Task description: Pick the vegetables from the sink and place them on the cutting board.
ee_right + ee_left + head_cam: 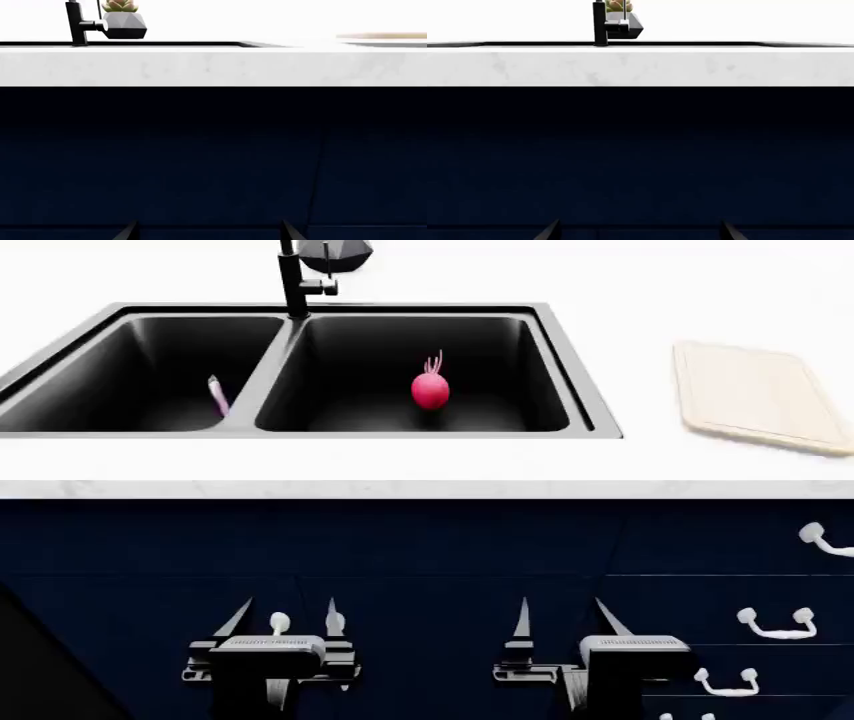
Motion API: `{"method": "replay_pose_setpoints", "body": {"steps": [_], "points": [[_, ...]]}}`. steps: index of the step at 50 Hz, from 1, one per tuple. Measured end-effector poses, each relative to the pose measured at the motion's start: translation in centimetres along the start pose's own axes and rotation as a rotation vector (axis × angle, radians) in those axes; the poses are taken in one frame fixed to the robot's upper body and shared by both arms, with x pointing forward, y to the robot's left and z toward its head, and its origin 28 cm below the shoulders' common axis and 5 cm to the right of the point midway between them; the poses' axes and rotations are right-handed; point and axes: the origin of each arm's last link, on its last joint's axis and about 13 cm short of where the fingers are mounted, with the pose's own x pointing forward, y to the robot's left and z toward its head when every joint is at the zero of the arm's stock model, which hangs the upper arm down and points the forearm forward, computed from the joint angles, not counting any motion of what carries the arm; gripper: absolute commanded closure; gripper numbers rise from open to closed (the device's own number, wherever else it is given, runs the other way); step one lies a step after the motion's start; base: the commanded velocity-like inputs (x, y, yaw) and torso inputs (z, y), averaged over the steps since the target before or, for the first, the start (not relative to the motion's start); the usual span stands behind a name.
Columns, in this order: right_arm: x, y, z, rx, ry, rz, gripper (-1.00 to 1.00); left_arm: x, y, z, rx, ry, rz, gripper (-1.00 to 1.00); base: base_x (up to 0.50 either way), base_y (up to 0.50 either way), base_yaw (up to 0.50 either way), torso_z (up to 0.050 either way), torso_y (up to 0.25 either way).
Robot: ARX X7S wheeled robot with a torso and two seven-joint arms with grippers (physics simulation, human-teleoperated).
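White marble-look countertop (400, 465) over a dark navy cabinet front (400, 550), seen from the head camera with both arms low before the cabinet. Set into the countertop is the black double-basin sink (577, 390), with a central divider and a black faucet (288, 280) at its rear edge. To the robot's right of the sink, well apart from it, lies the pale beige cutting board (761, 395), bare of any vegetable.

Below the counter edge, the left gripper (283, 618) and the right gripper (566, 615) point forward at the cabinet front, each with its two fingers spread apart and nothing between them; both wrist views confirm this, showing only the finger tips against the navy panel. White drawer handles (777, 624) show at the cabinet's right.

Behind the faucet stands a succulent in a grey faceted pot (125, 22), no part of the task.

In the right basin a round magenta radish (430, 390) with thin reddish stalks rests on the floor of the basin. In the left basin, close to the divider, lies a slender purple eggplant (218, 397).

Progress, as judged: nothing is yet done. Both vegetables remain in the sink, and both pick-and-place cycles are left.
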Motion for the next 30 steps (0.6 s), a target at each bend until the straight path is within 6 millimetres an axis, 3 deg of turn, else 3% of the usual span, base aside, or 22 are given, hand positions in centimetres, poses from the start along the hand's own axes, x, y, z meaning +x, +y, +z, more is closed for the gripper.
{"method": "replay_pose_setpoints", "body": {"steps": [3, 12, 18, 23, 30], "points": [[0.0, 0.0, 0.0, 0.003, 0.0, -0.001, -1.0, -0.1, 0.0, 0.0, 0.0, -0.003, -0.003, -1.0, 0.0, 0.0, 0.0, 0.0, 0.0], [-0.1, -0.2, 1.1, 0.039, -0.023, -0.005, -1.0, -0.2, 0.1, 1.2, -0.018, -0.035, -0.032, -1.0, 0.0, 0.0, 0.0, 0.05, 0.0], [1.7, -0.8, 6.2, 0.042, -0.14, -0.013, -1.0, 1.9, 0.0, 6.4, -0.014, -0.182, -0.065, -1.0, 0.0, 0.0, 0.0, 0.05, 0.0], [2.6, -1.3, 10.3, 0.026, -0.225, -0.016, -1.0, 2.5, 0.0, 11.0, 0.001, -0.315, -0.083, -1.0, 0.01, 0.18, 0.0, 0.05, 0.0], [2.2, -1.2, 13.7, -0.001, -0.295, -0.01, -1.0, 2.2, 0.1, 14.4, 0.035, -0.408, -0.094, -1.0, 0.05, 0.5, 0.0, 0.021, 0.0]]}}
